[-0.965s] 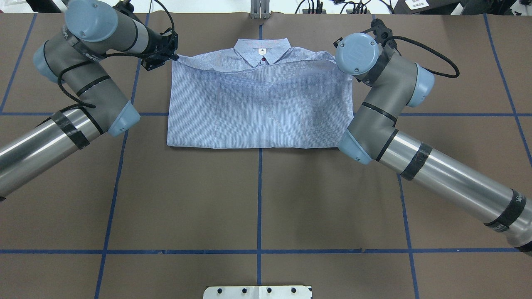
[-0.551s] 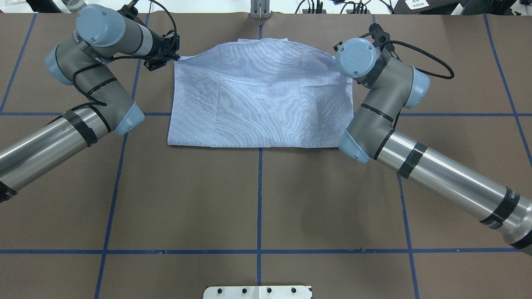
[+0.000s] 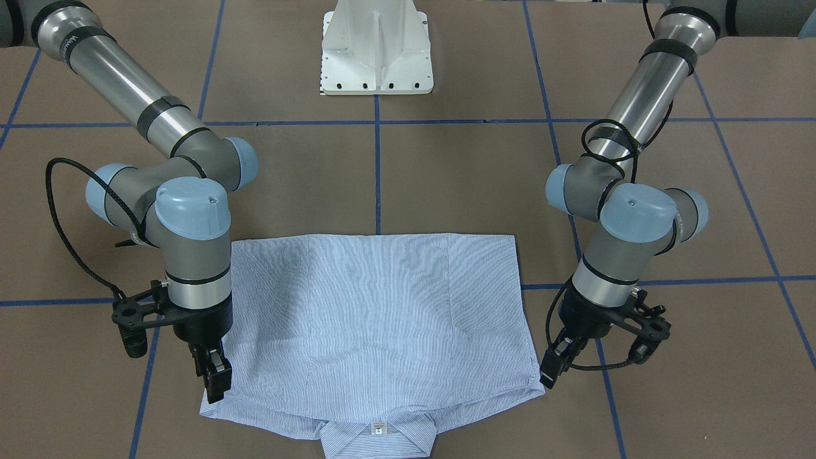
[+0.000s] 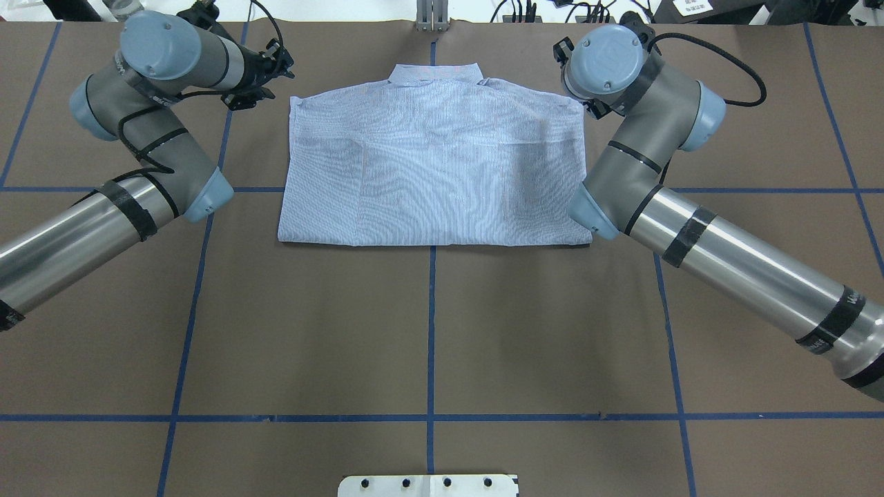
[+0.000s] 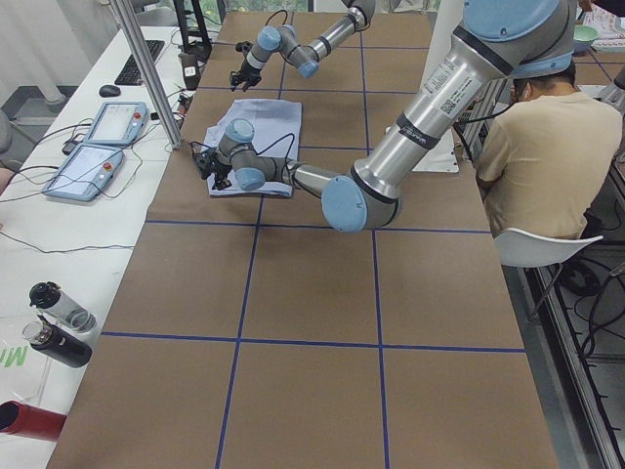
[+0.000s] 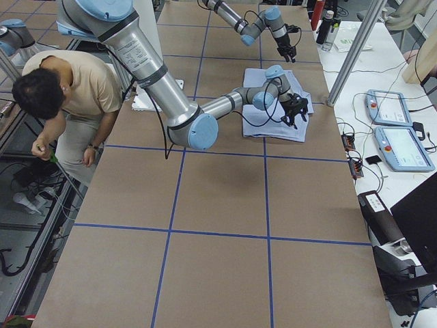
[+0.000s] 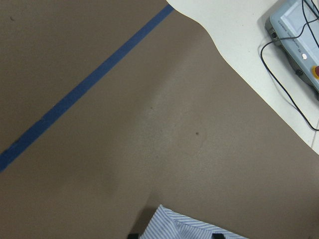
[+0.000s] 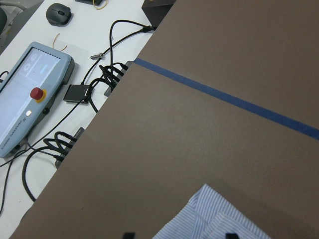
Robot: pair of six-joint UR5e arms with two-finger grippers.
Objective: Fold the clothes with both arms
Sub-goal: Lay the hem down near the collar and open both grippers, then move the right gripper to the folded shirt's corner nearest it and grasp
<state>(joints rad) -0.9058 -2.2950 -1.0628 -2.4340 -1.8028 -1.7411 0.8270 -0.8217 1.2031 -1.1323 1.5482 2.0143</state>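
The pinstriped shirt (image 4: pixel 435 159) lies folded flat on the brown table, collar (image 4: pixel 435 72) at the far edge. In the front view the collar and its white label (image 3: pixel 378 429) peek out from under the folded-over layer (image 3: pixel 376 319). My left gripper (image 3: pixel 549 373) is open and empty, just beside the shirt's far corner. My right gripper (image 3: pixel 217 379) is open and empty over the other far corner. Each wrist view shows a shirt corner (image 7: pixel 184 226) (image 8: pixel 219 214) low in the frame, between widely spread fingertips.
The white pedestal base (image 3: pixel 376 57) stands at the near table edge. Blue tape lines (image 4: pixel 431 331) grid the table. Teach pendants (image 8: pixel 30 94) and cables lie past the far edge. A metal post (image 4: pixel 431 17) stands behind the collar. A seated person (image 5: pixel 532 147) is beside the robot.
Both grippers carried the shirt's hem up over the collar, laid it down and let go. The shirt has settled flat, and both grippers have drawn back towards the far edge.
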